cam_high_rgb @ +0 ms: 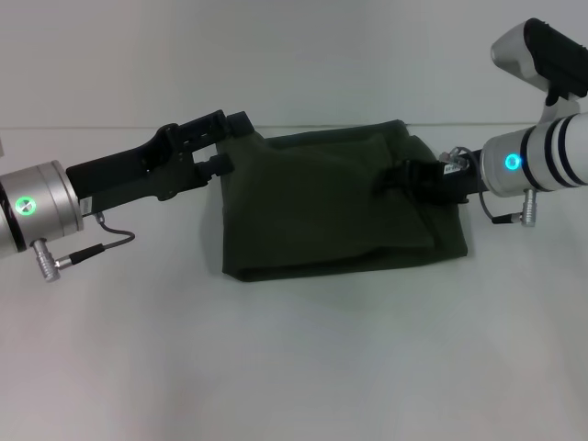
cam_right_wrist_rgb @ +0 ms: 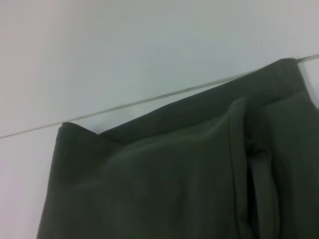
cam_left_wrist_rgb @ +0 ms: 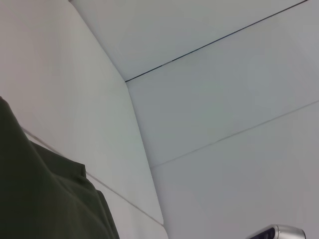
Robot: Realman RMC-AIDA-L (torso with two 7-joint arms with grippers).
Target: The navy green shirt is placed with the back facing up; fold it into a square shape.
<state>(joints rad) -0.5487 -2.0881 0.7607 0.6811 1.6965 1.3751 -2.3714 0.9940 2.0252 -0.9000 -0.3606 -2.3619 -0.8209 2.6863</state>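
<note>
The navy green shirt (cam_high_rgb: 322,207) lies on the white table as a rough rectangle, with a folded flap along its right side. My left gripper (cam_high_rgb: 235,141) is at the shirt's far left corner. Its fingers stand apart, one above and one below the cloth edge. My right gripper (cam_high_rgb: 393,176) reaches in from the right and hovers over or rests on the flap, dark against the dark cloth. The left wrist view shows a fold of the shirt (cam_left_wrist_rgb: 45,199) close by. In the right wrist view the shirt (cam_right_wrist_rgb: 164,179) fills about the lower half of the frame, its far edge and a seam visible.
The white table (cam_high_rgb: 294,367) stretches wide in front of the shirt and goes on beyond a seam just behind it. A grey-and-black camera unit (cam_high_rgb: 542,50) sits above my right arm.
</note>
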